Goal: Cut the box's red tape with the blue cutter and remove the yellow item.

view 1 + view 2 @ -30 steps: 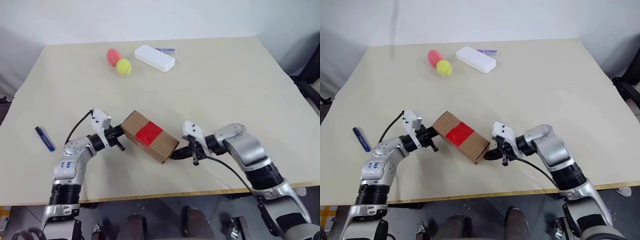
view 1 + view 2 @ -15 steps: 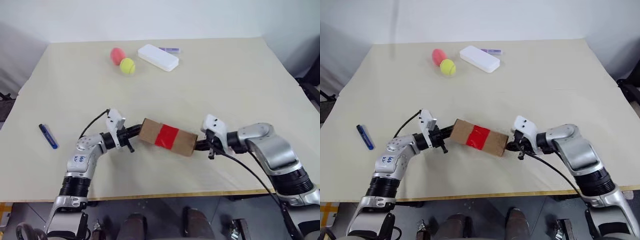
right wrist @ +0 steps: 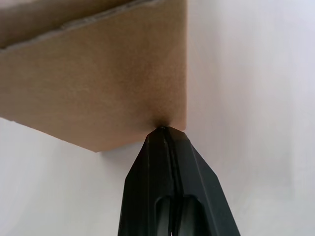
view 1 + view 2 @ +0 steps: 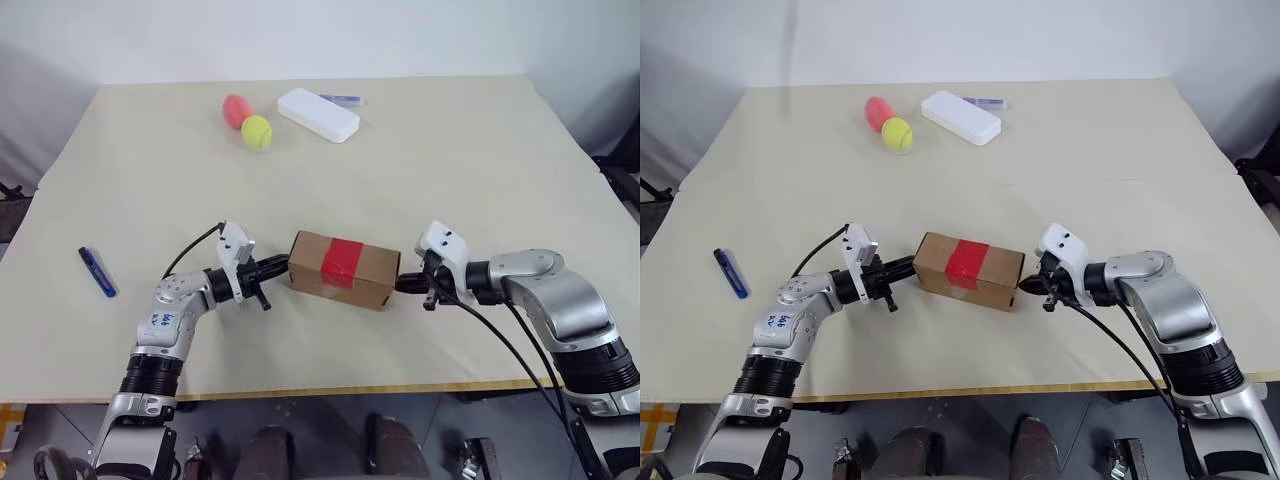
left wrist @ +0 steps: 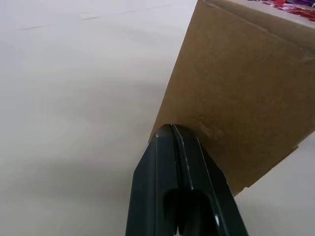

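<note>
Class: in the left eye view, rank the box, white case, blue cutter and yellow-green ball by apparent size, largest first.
1. box
2. white case, though farther from the camera
3. blue cutter
4. yellow-green ball, near the cutter's size, so unsure

**A bare robot test room**

A lab or test space is suggested. A large pale bench (image 4: 450, 170) is set against plain white walls (image 4: 300, 40), with no furnishings or decoration around it. A few unrelated small props are laid out on it: two balls (image 4: 248, 120), a white case (image 4: 317, 114), a cardboard box (image 4: 343, 269). Grey floor is seen beyond the bench edges.
</note>
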Available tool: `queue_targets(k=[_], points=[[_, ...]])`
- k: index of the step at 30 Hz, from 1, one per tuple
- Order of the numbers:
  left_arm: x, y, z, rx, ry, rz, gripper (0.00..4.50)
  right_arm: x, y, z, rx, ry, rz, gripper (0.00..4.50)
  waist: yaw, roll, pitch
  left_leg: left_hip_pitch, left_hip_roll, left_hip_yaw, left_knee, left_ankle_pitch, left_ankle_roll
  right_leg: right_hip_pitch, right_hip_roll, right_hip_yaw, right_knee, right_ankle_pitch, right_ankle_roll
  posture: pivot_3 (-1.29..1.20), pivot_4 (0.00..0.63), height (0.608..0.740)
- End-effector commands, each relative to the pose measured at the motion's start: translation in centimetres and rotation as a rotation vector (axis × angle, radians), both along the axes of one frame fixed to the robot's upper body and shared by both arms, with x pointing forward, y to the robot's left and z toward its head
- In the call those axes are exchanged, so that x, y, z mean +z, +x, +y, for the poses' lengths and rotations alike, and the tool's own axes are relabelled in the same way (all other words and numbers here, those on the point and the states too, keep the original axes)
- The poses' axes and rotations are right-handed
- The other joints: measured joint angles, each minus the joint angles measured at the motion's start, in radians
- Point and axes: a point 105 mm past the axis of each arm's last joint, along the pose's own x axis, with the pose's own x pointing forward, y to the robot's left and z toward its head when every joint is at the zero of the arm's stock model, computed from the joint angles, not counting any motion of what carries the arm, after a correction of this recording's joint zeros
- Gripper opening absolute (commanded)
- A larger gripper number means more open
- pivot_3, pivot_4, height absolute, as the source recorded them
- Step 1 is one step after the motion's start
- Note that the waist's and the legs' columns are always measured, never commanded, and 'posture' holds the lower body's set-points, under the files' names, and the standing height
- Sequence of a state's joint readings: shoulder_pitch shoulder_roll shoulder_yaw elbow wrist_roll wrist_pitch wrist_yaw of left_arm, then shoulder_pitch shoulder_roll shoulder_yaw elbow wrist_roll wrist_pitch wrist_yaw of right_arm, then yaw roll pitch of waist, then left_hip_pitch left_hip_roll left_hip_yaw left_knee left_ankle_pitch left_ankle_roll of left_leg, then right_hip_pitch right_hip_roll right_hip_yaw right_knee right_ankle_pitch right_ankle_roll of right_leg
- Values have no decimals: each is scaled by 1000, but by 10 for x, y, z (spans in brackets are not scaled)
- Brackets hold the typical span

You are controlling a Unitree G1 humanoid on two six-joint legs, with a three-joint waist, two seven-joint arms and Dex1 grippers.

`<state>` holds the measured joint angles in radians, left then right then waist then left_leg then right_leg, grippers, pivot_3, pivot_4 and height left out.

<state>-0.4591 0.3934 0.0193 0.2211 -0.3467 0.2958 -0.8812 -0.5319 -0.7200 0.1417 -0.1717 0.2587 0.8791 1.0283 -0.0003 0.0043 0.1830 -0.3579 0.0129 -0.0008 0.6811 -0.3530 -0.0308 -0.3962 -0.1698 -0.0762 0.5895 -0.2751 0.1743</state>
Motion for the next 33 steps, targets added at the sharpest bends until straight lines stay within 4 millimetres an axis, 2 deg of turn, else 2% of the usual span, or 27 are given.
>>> queue_targets(k=[1, 6, 12, 16, 18, 20, 24, 29, 33], points=[[7, -5, -8, -44, -7, -32, 13, 25, 3, -2, -7, 50, -69, 0, 0, 0, 0, 0, 0, 0, 0, 0, 0, 0, 0, 0, 0, 0, 0, 0, 150, 740], [18, -11, -5, -65, 3, -51, 13, 42, -7, -10, -20, 74, -74, 0, 1, -1, 0, 0, 0, 0, 0, 0, 0, 0, 0, 0, 0, 0, 0, 0, 150, 740], [25, -23, 0, -113, 41, -26, 13, 44, -15, -18, -48, 44, -74, 0, 2, -1, 1, 0, 0, 0, 0, 0, 0, 0, 0, 0, 0, 0, 0, 0, 150, 740], [27, -32, 1, -147, 55, -1, 13, 47, -21, -15, -33, 63, -62, 0, 2, -1, 1, 0, 0, 0, 0, 0, 1, 0, 0, 0, 0, 0, 0, 0, 150, 740], [28, -37, 1, -172, 55, 17, 13, 51, -26, -7, 8, 100, -57, 0, 2, -2, 1, -1, 0, 0, 0, 0, 1, 0, 0, 0, 0, 0, 0, 0, 150, 740], [33, -36, -2, -177, 42, 13, 13, 52, -22, -1, 8, 118, -64, 0, 2, -2, 1, -1, 0, 0, 0, 0, 1, 0, 0, 0, 0, 0, 0, 0, 150, 740], [58, -21, -11, -164, -70, -26, 13, 63, -17, 9, 44, 187, -71, 0, 4, -3, 2, -1, 0, 0, 1, 0, 1, 0, 0, 0, 0, 0, 0, 0, 150, 740], [59, 1, -13, -120, -108, -40, 13, 66, 6, 11, 4, 237, -85, 0, 2, -3, 2, -1, 0, 0, 1, -1, 1, 0, 0, 0, 0, 0, 0, 0, 150, 740], [52, 13, -18, -95, -121, -31, 13, 60, 23, 15, -22, 254, -91, 0, -1, -3, 2, -1, 0, 0, 0, -1, 2, 0, 0, -1, -1, 0, 0, 0, 150, 740]])
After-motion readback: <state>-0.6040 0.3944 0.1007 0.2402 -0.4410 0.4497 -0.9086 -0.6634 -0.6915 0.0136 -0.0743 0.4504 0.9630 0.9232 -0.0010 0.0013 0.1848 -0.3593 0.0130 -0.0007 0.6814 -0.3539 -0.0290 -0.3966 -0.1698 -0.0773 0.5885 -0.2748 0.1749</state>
